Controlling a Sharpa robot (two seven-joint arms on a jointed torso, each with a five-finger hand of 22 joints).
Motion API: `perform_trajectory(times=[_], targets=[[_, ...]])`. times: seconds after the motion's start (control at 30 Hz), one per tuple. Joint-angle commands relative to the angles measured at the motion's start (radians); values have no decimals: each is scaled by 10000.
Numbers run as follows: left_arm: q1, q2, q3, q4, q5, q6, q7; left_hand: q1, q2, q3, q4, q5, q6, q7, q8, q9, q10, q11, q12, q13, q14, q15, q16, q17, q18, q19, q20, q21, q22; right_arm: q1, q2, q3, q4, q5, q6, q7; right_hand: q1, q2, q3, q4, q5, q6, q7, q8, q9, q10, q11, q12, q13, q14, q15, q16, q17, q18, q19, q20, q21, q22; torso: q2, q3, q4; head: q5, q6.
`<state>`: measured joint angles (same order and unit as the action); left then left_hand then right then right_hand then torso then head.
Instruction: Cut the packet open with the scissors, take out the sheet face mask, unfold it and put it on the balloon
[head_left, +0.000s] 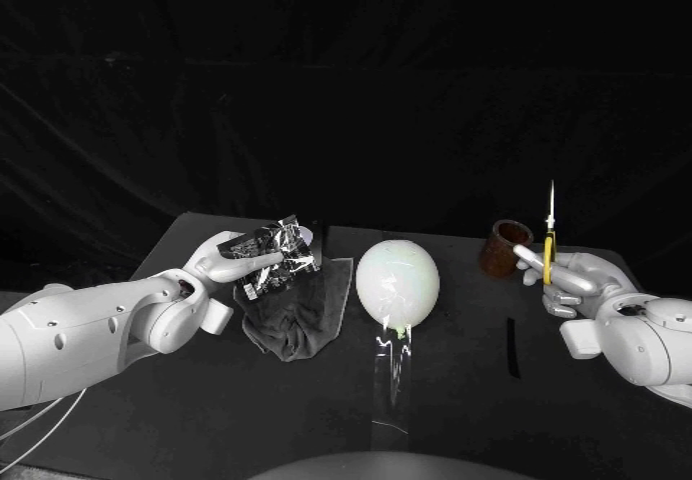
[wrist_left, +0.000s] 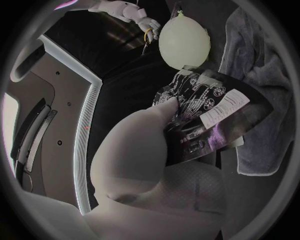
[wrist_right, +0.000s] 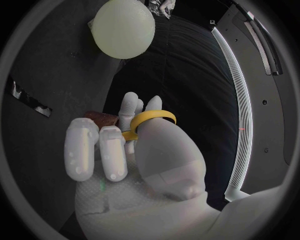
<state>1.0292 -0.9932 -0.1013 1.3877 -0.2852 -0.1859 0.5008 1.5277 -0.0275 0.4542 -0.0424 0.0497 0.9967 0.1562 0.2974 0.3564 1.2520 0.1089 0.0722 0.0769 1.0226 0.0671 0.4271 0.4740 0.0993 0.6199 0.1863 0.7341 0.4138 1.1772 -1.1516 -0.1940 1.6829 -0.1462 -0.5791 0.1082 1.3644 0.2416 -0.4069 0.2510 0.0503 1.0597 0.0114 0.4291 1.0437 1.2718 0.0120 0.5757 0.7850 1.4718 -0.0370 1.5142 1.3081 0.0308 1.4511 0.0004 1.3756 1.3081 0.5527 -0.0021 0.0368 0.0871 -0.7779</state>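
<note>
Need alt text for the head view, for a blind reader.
The robot's left hand holds a printed packet up over a dark cloth, while its right hand holds yellow-handled scissors, blades pointing up. A pale balloon sits between them on the black table, a brown cup beside the right hand.

packet (head_left: 274, 250) raised, scissors (head_left: 549, 238) upright (yellow handles), pale balloon (head_left: 397, 283) between

Crumpled grey cloth (head_left: 296, 318), brown cup (head_left: 499, 256), thin black strip (head_left: 512, 347)

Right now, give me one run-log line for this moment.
left hand: holds packet near grey cloth | right hand: holds scissors, blades up | balloon: bare, between hands
</note>
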Motion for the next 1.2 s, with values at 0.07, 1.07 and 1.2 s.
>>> perform_trajectory(times=[0.07,1.07,1.2], targets=[[-41,119,14,-8,-1051,-1488,806,-89,-91,-32,-146,-6,-31,127,-36,493,-180,30,7,26,-371,71,107,124,-180,-297,64,-21,8,-8,25,6,-5,-28,138,169,215,311,-69,14,12,-19,34,-73,8,1678,-655,-71,-8,686,-720,44,1118,198,-15,22,-68,1679,7,13,-21,122,-19],[-864,856,33,-1160,-3538,-2074,41,-1150,-1706,-10,95,-26,-1157,-66,-805,14,-1831,451,-120,-142,-2386,822,-629,-254,96,-1193,885,-1856,-1190,-21,43,6,-15,-13,195,175,200,328,-83,25,16,-23,41,-90,8,1678,-648,-75,-4,685,-714,42,1112,200,-18,28,-76,1676,-15,17,-7,207,-140],[-884,835,49,-1298,-3576,-1908,-60,-1318,-2029,-463,182,-19,-1474,-116,-1016,-78,-2478,375,-128,-149,-3025,1181,-1208,-571,134,-1356,1033,-2344,-1511,-24,42,6,-17,-11,196,177,200,328,-83,25,16,-23,41,-90,8,1678,-648,-75,-4,685,-714,42,1112,200,-18,28,-76,1676,-13,15,-4,177,-146]])
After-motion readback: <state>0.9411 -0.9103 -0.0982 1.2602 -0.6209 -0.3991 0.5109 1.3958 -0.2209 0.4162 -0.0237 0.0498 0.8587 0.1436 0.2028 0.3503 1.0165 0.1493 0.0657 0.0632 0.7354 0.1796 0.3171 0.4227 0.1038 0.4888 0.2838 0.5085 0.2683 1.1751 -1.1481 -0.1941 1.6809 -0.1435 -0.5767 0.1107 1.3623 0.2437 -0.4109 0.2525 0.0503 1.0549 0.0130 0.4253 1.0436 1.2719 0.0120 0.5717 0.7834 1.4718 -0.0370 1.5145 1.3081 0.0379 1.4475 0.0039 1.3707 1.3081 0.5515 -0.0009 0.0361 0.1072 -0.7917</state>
